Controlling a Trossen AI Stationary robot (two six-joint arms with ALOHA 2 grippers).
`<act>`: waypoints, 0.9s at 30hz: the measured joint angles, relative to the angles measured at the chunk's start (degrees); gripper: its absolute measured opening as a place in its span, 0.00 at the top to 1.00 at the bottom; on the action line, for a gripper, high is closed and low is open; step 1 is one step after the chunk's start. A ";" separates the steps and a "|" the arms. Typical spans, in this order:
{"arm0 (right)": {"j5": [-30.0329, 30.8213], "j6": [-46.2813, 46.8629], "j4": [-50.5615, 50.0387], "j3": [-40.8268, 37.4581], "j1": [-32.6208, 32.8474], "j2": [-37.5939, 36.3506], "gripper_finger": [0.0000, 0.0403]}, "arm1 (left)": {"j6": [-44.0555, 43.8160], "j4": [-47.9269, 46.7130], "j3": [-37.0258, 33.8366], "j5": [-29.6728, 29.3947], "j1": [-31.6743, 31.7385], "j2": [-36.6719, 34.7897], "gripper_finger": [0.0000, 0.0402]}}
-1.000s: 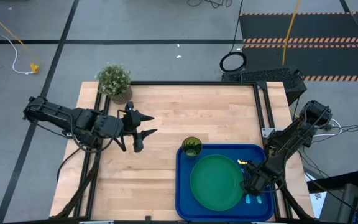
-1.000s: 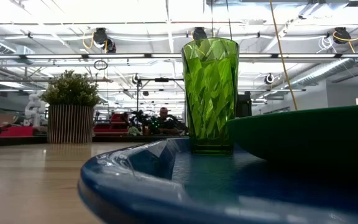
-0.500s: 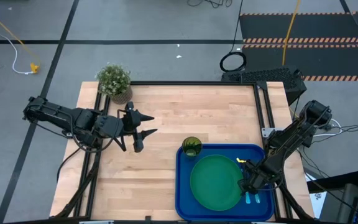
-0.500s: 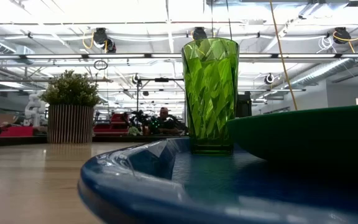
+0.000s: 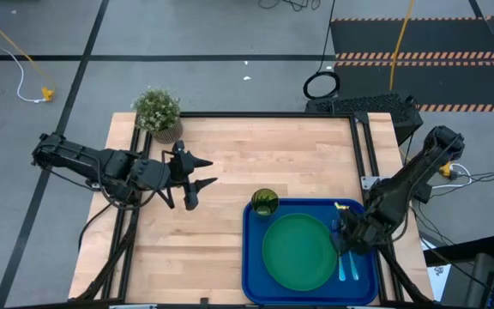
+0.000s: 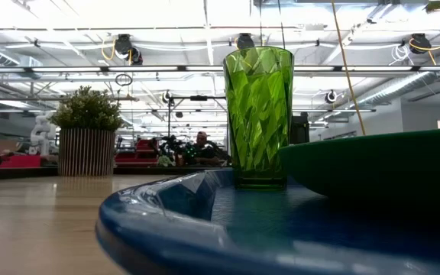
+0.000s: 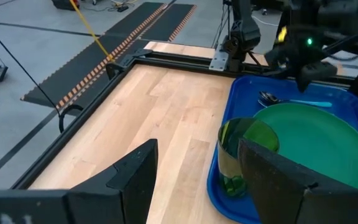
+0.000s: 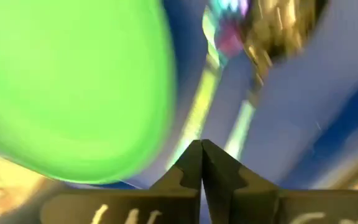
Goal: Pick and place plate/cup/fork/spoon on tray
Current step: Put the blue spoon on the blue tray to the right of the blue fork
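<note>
The blue tray (image 5: 256,257) lies at the table's near right. On it are the dark-green plate (image 5: 298,251) and, at its far left corner, the yellow-green cup (image 5: 264,202), standing upright. The fork (image 8: 197,112) and the spoon (image 8: 272,31) lie side by side on the tray floor to the right of the plate; their light-blue handles (image 5: 348,264) point toward the near edge. My right gripper (image 5: 343,236) is shut and empty just above their far ends. My left gripper (image 5: 211,171) is open and empty over the table's left middle.
A potted plant (image 5: 158,112) stands at the table's far left corner. Bare wood (image 5: 264,154) lies between the plant, my left gripper and the tray. Black frame rails (image 5: 363,146) run along the table's edges.
My right gripper has risen and drawn back toward the table's far right, off the near part of the fork and spoon. Their light-blue handles now show uncovered on the tray. The plate, the cup and the tray have stayed where they were.
</note>
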 joint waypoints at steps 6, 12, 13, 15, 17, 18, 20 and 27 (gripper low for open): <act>22.61 -3.12 -7.90 3.73 -1.37 -8.40 1.00 | 0.35 -1.01 0.00 -2.35 0.05 0.00 0.44; 41.47 -20.16 -8.37 3.94 -3.59 -14.11 1.00 | 1.08 -1.59 0.01 -6.51 0.11 -0.01 0.44; 42.54 -23.00 -7.80 3.94 -4.26 -15.12 1.00 | -0.35 -1.59 0.01 -7.49 0.11 -0.01 0.44; 42.72 -27.34 -7.08 3.94 -5.25 -16.84 1.00 | -2.79 -1.62 0.01 -9.57 0.16 0.00 0.44; 38.35 -27.60 -8.99 3.94 -6.00 -17.66 1.00 | -3.91 -1.62 0.00 -10.80 0.61 0.00 0.44; 34.99 -26.54 -10.70 3.84 -6.33 -17.72 1.00 | -3.99 -1.61 0.00 -10.83 0.99 0.00 0.44; 28.19 -23.84 -13.61 2.71 -6.73 -17.64 1.00 | -4.94 -1.52 0.00 -10.63 1.90 0.00 0.44; 10.63 -16.10 -10.40 -6.38 -6.68 -17.53 1.00 | -9.32 -0.31 0.00 -8.84 3.63 -0.02 0.44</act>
